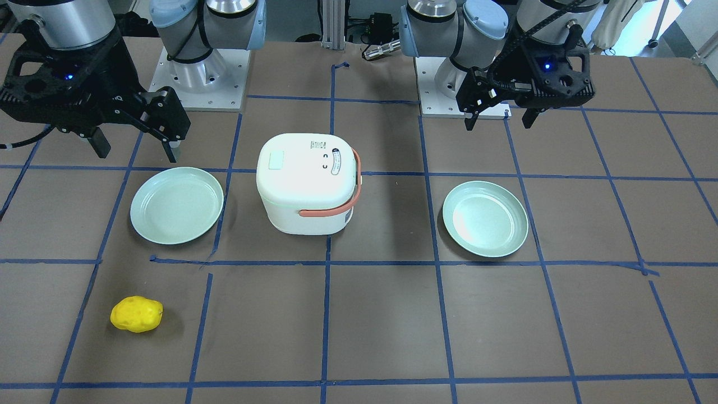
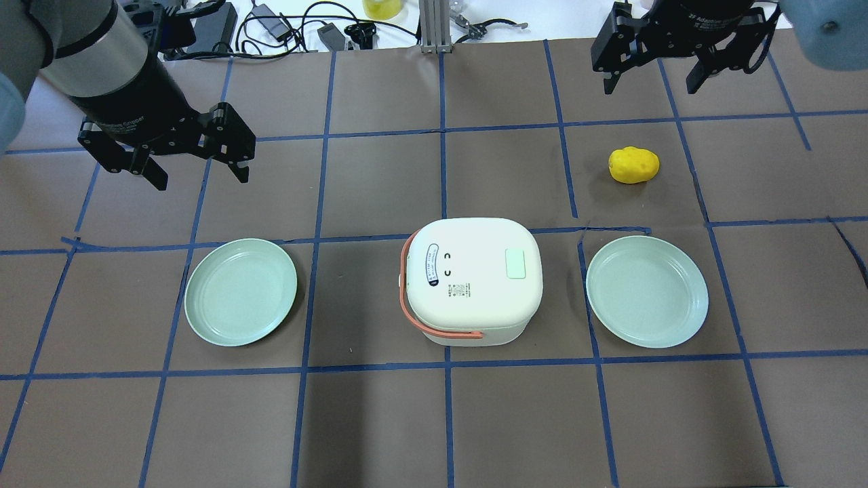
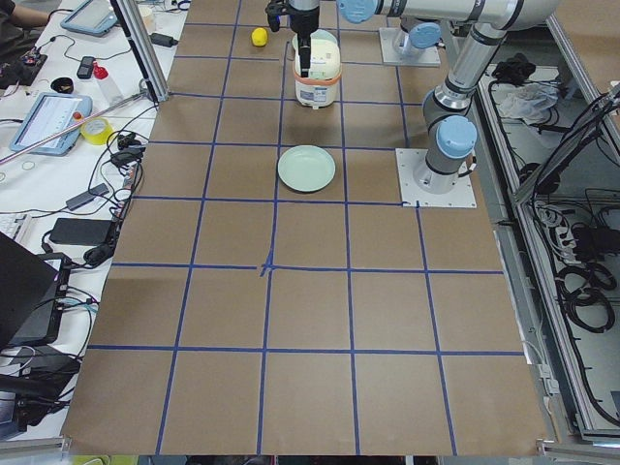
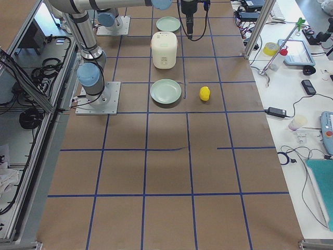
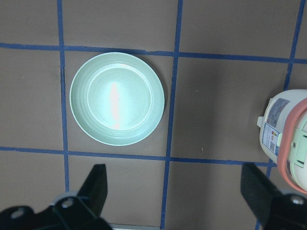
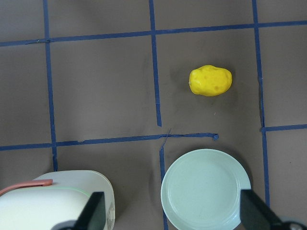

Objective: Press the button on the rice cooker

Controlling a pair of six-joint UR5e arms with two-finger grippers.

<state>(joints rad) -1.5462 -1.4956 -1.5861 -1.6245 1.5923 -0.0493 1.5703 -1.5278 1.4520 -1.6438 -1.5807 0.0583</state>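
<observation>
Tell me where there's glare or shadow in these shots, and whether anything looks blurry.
Left wrist view: a bright vertical glare streak runs down the plate. Front-facing view: the rice cooker casts a soft shadow on the table toward the view's right. Right wrist view: the yellow object is sharp; the dark fingertips at the bottom edge look slightly soft.

Brown table (image 2: 380, 420) under a blue tape grid (image 2: 442, 169); white side bench (image 4: 317, 112); loose cables (image 3: 579, 276) alongside

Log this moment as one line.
left gripper: open | right gripper: open | white rice cooker: closed | pale-green rectangular lid button: untouched
</observation>
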